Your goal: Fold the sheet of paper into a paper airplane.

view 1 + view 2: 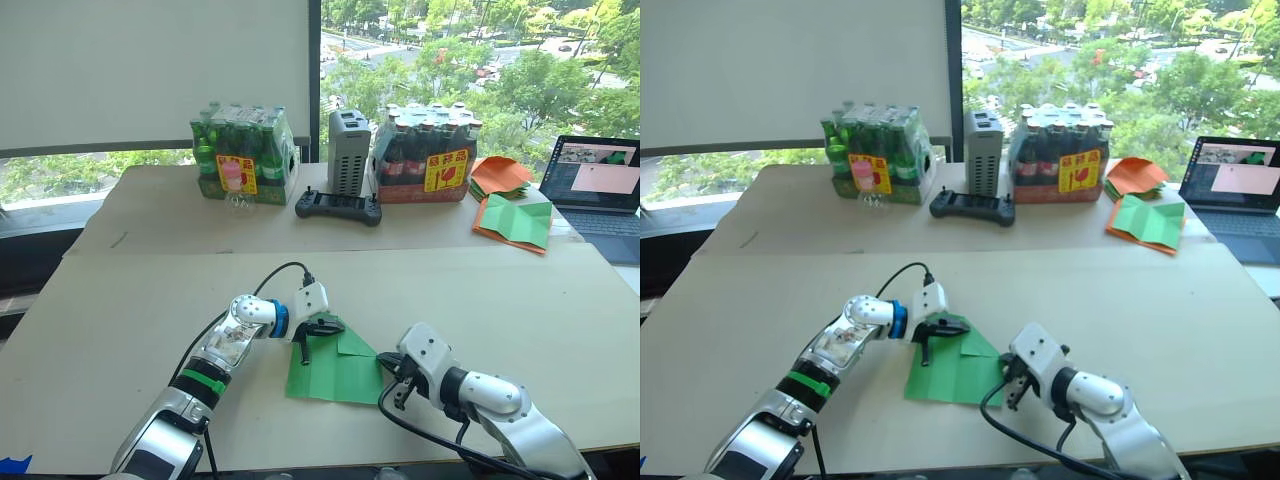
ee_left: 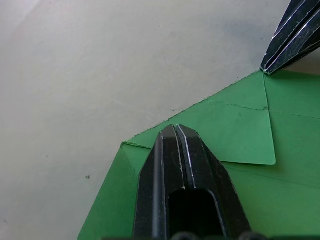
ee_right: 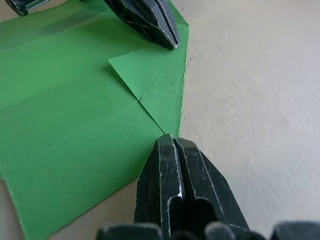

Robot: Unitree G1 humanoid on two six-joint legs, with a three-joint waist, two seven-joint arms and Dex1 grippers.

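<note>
The sheet of paper (image 1: 330, 378) lies flat on the pale table, bright green, near the front edge. One far corner is folded down into a small triangular flap (image 2: 245, 132). My left gripper (image 1: 325, 327) is shut, its tip pressed on the paper at the far end of the folded edge. At the near end of that same edge rests the tip of my right gripper (image 1: 385, 366), also shut. The right wrist view has both: my right gripper (image 3: 167, 139) at the flap's point and the left fingertips (image 3: 155, 25) beyond. No finished paper airplane shape is visible.
Along the back stand a green bottle pack (image 1: 243, 155), a grey box (image 1: 348, 150), a black controller (image 1: 338, 207) and a dark bottle pack (image 1: 422, 152). An orange and green paper pile (image 1: 512, 205) and a laptop (image 1: 600, 190) lie at the back right.
</note>
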